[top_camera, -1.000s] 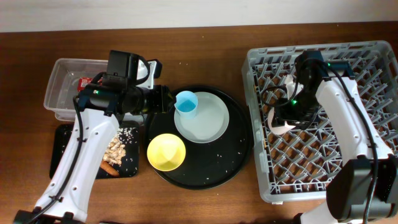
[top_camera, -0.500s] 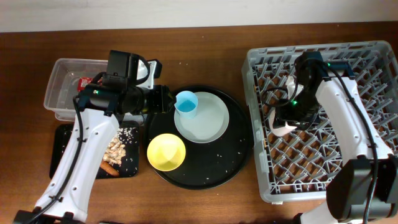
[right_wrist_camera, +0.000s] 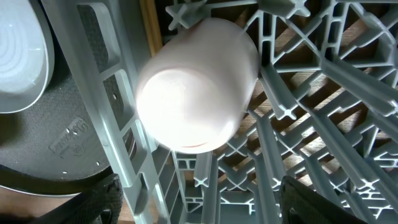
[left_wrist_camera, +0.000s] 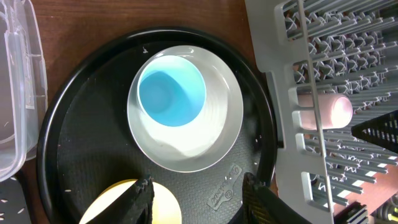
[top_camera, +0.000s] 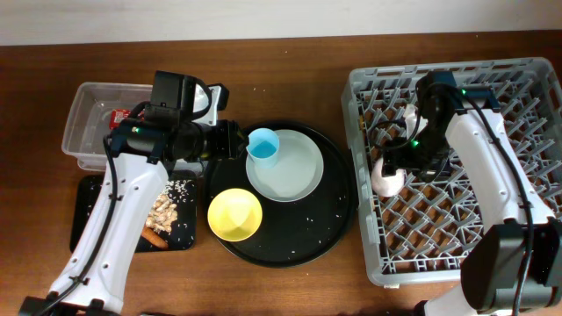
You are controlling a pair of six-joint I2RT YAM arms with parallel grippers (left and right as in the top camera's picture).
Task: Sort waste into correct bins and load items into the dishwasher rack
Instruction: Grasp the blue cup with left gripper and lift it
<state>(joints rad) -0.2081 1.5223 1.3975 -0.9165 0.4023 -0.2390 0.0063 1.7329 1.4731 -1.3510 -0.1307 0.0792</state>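
The light-blue cup [top_camera: 263, 147] stands on the pale plate [top_camera: 299, 171]; both show in the left wrist view, cup [left_wrist_camera: 171, 93] and plate [left_wrist_camera: 214, 134]. The yellow bowl [top_camera: 234, 214] sits in front of them. My left gripper [top_camera: 230, 140] is open and empty, just left of the blue cup; in the left wrist view [left_wrist_camera: 198, 199] its fingers hang above the tray. The pink cup [top_camera: 384, 178] stands upside down in the grey dishwasher rack [top_camera: 527, 88], at its left edge. My right gripper [right_wrist_camera: 199, 205] is open just above the pink cup [right_wrist_camera: 196, 87]. Tissue and chopsticks do not show.
Plate and bowl rest on a large round black tray [top_camera: 338, 219]. The clear tub [top_camera: 79, 132] holds a red wrapper [top_camera: 118, 114]. The shallow black tray [top_camera: 83, 219] holds beige scraps [top_camera: 167, 206] and a sausage piece [top_camera: 154, 237].
The pink cup has come out from under my right gripper and stands a little further left in the rack. The left arm has not moved.
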